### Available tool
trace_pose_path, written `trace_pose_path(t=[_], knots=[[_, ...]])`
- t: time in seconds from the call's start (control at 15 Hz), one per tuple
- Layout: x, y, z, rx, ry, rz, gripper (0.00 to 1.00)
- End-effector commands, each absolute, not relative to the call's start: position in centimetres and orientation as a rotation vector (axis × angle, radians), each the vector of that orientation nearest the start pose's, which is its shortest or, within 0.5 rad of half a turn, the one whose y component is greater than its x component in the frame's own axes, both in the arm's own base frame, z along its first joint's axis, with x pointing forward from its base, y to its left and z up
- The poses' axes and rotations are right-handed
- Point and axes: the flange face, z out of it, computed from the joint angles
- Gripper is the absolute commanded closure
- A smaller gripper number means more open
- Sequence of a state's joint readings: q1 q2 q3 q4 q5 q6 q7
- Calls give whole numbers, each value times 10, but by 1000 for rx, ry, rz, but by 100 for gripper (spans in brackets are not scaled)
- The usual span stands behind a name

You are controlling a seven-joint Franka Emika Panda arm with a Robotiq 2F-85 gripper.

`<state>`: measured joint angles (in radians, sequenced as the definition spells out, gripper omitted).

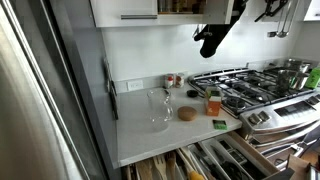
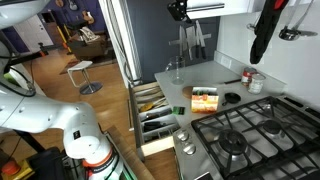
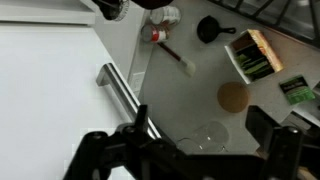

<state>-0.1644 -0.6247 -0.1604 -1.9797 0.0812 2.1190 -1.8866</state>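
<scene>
In an exterior view the pincer (image 1: 208, 44) hangs high under the cupboards, well above the bench (image 1: 140, 135); how far it is open cannot be read from here. The glass (image 1: 158, 108) stands upright on the bench near the fridge (image 1: 40, 90), apart from everything else, so it seems to have free room on all sides. A cork mat (image 1: 187, 114) lies near it toward the stove (image 1: 250, 85); an orange box (image 1: 213, 101) and a green packet (image 1: 219, 124) lie beyond; the drawer (image 1: 200, 160) under the bench stands pulled out.

In an exterior view from the stove side the pincer (image 2: 178, 11) sits at the top edge, by the upper cupboard door with plenty of air beneath; the orange box (image 2: 205, 98) stands upright at the bench's near end, beside the burners.

In the wrist view the fingers (image 3: 100, 155) stand wide apart; nothing is held and nothing is touched. The glass (image 3: 205, 138) shows far below, in the gap between them, but the arm is tilted, not lined up above it. The cork mat (image 3: 233, 96) lies near the glass, the green packet (image 3: 297, 90) farther off, and the cupboard handle (image 3: 122, 88) is on the white upper door, by the left finger.
</scene>
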Motion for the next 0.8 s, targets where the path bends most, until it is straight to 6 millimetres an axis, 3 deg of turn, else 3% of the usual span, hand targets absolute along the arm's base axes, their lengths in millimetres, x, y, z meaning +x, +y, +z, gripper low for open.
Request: trace_pose_path(t=[0.0,0.2,0.47,0.53,0.73], knots=[[322,-128,796,1977,1655,474,0],[302,-106,802,2170,1682,434,0],[292,-68,804,2393,1626,433,0],[294,-82,803,2309,1658,427,0],[296,-68,804,2355,1630,433,0]])
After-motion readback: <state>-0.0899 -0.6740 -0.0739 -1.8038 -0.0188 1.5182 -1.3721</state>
